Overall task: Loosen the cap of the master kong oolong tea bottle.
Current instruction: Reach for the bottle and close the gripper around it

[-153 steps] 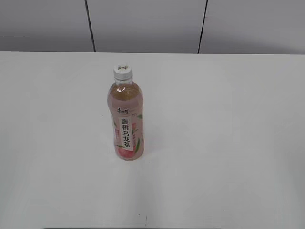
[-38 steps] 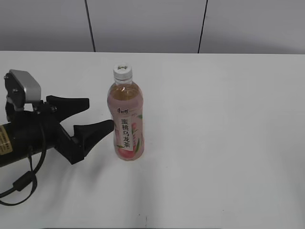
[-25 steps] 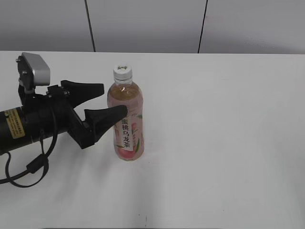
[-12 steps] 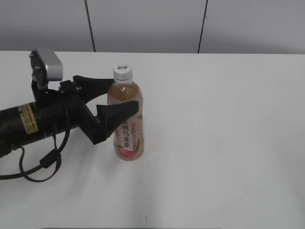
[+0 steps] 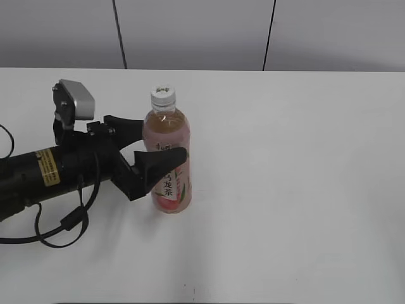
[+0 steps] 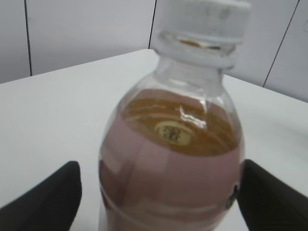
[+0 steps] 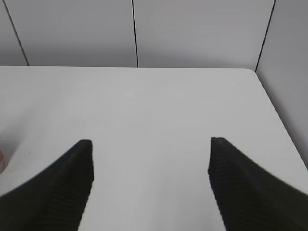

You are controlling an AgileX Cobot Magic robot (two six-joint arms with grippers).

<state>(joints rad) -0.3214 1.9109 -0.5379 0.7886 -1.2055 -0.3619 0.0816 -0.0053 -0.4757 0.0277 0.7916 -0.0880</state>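
The master kong oolong tea bottle (image 5: 169, 183) stands upright on the white table, with its pink peach label and white strip of characters facing me. The white ribbed cap (image 5: 162, 95) is on top of it. My left gripper (image 5: 162, 140) comes in from the left, open, with one finger on each side of the bottle's upper body. In the left wrist view the bottle (image 6: 168, 144) fills the space between the jaws (image 6: 159, 195), the cap (image 6: 202, 19) above them; a small gap shows at the left finger. My right gripper (image 7: 150, 163) is open and empty over bare table.
The white table (image 5: 297, 190) ends at a grey panelled wall (image 5: 196, 31) behind. The right wrist view shows the table's right edge (image 7: 276, 110) and a sliver of the pink bottle base (image 7: 1, 161) at the far left.
My left arm has moved right from the left edge. Its open fingers, beside the bottle before, now straddle the bottle's upper body. The bottle has stayed in place.
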